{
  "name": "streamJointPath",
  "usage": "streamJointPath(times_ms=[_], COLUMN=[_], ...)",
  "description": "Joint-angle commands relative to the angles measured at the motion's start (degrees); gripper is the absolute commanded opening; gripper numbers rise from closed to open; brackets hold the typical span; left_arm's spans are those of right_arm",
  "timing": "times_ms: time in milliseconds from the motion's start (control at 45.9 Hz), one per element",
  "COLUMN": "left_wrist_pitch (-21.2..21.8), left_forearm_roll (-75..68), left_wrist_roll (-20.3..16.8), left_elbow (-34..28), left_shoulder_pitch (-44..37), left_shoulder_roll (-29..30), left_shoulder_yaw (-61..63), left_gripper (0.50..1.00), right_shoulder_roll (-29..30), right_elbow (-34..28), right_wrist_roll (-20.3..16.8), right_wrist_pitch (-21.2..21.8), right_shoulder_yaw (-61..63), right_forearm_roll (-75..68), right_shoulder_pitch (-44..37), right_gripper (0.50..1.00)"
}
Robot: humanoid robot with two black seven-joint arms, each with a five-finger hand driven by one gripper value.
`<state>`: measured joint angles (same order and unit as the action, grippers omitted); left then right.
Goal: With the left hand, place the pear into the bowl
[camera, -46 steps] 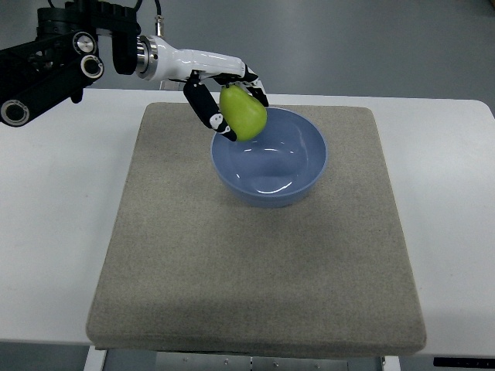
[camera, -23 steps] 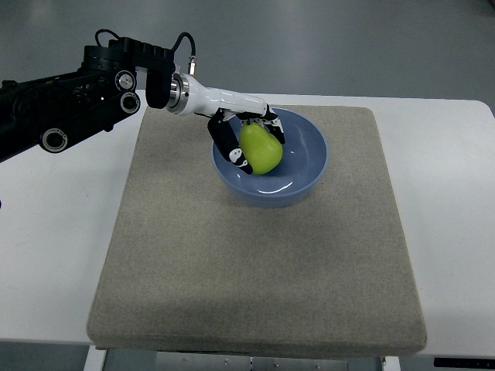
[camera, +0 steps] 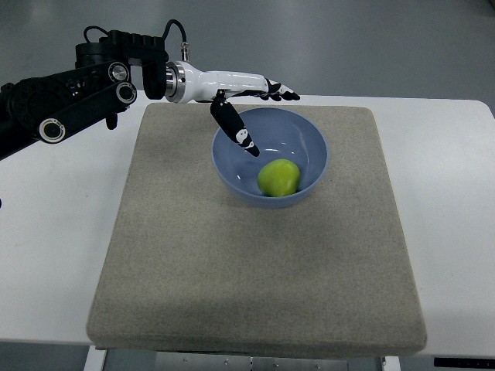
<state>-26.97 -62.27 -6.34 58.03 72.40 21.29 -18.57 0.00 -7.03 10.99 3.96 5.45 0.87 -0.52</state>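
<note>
On the grey mat (camera: 255, 263), toward its far side, sat the blue bowl (camera: 313, 143). Green pear (camera: 279, 177) lay inside it, on the bowl floor toward the near-right wall, free of any grasp. Mat covered most of the white table (camera: 54, 232).

Left hand (camera: 247, 97) came in from the left edge on a black arm (camera: 69, 97) with a white forearm section, and hung over the bowl's far-left rim. Fingers (camera: 282, 93) were spread and stretched out to the right along the far rim, holding nothing. Thumb (camera: 234, 129) pointed down and to the right into the bowl, apart from the other digits, its tip above the inner left wall; could not tell if it touched the wall. Hand and pear were apart, pear lying to the near right of the thumb tip.

Right arm did not show in the top view.
</note>
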Motion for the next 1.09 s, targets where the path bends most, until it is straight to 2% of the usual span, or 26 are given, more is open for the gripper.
streamJointPath(times_ms=[0, 131, 327, 545, 785, 1069], left_wrist_pitch=[0.0, 0.3, 3.5, 3.4, 2.9, 1.8], left_forearm_roll=[7.1, 18.4, 28.9, 46.1, 61.9, 71.2], left_wrist_roll=[0.0, 0.1, 0.6, 0.6, 0.7, 1.1], left_elbow=[-0.1, -1.5, -6.3, -10.9, -11.7, -11.7], left_shoulder_pitch=[0.6, 1.6, 1.3, -3.2, -7.0, -8.0], left_shoulder_roll=[0.5, 2.1, 5.0, 5.2, 7.1, 11.1], left_shoulder_yaw=[-0.1, -0.2, -0.6, -2.1, -2.3, -2.3], left_gripper=[0.996, 0.994, 0.996, 0.996, 0.996, 0.996], right_shoulder_roll=[0.0, 0.0, 0.0, 0.0, 0.0, 0.0], right_elbow=[0.0, 0.0, 0.0, 0.0, 0.0, 0.0], right_wrist_roll=[0.0, 0.0, 0.0, 0.0, 0.0, 0.0], right_wrist_pitch=[0.0, 0.0, 0.0, 0.0, 0.0, 0.0], right_shoulder_yaw=[0.0, 0.0, 0.0, 0.0, 0.0, 0.0], right_forearm_roll=[0.0, 0.0, 0.0, -0.1, 0.0, 0.0], right_shoulder_pitch=[0.0, 0.0, 0.0, 0.0, 0.0, 0.0], right_gripper=[0.926, 0.926, 0.926, 0.926, 0.926, 0.926])
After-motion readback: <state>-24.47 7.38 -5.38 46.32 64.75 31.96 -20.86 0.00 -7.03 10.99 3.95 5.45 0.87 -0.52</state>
